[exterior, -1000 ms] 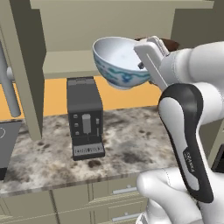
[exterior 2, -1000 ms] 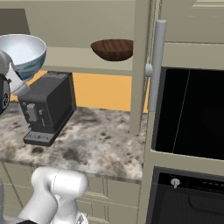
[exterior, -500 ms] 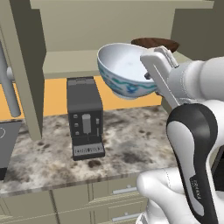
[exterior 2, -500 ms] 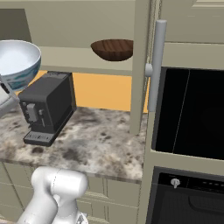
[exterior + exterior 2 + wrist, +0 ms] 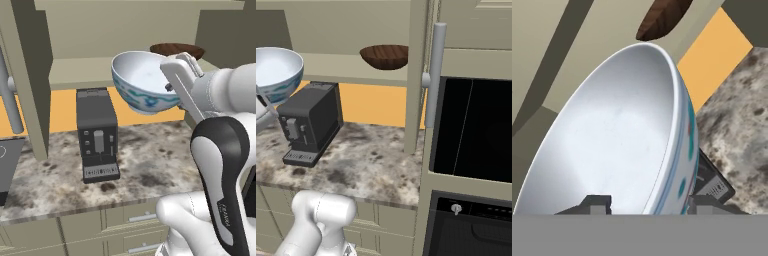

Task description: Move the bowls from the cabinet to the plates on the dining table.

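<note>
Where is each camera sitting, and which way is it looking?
Left base view: behind the arm on its left, facing the open cabinet and counter; the white arm rises lower right, its pincer clamped on the white and blue bowl.
Right base view: behind on the right, facing the shelf with the brown bowl and the oven; the arm's base shows lower left.
Hand view: on the hand, looking along the pincer into the bowl; both fingertips show.
All three share both bowls and the coffee machine.
</note>
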Controlling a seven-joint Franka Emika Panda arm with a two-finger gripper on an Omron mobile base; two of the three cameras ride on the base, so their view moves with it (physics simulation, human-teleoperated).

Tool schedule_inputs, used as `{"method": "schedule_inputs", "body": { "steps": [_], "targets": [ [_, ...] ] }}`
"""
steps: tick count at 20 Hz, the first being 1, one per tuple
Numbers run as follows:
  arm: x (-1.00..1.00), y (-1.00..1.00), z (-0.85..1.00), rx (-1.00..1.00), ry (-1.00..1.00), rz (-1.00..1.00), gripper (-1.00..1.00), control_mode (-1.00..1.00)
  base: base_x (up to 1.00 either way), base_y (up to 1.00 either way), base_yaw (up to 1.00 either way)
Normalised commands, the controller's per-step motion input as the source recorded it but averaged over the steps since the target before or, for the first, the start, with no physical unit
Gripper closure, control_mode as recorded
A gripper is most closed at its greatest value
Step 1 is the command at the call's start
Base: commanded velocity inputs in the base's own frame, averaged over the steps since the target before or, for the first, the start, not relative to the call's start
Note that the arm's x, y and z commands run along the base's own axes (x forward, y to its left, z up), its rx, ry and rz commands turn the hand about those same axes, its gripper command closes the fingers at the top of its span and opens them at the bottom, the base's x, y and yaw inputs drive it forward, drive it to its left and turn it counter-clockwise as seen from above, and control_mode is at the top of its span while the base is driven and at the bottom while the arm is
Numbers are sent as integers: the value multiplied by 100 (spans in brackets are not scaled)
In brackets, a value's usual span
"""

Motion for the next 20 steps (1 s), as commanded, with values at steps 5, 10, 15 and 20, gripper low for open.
{"method": "schedule_inputs", "body": {
  "steps": [5, 10, 15, 20],
  "targets": [
    [0, 0, 0, 0, 0, 0, 100, -100, 0, 0, 0],
    [0, 0, 0, 0, 0, 0, 100, 100, -4, 0, 0],
    [0, 0, 0, 0, 0, 0, 100, 100, -80, -9, 0],
    [0, 0, 0, 0, 0, 0, 100, 100, -100, -19, 0]
  ]
}}
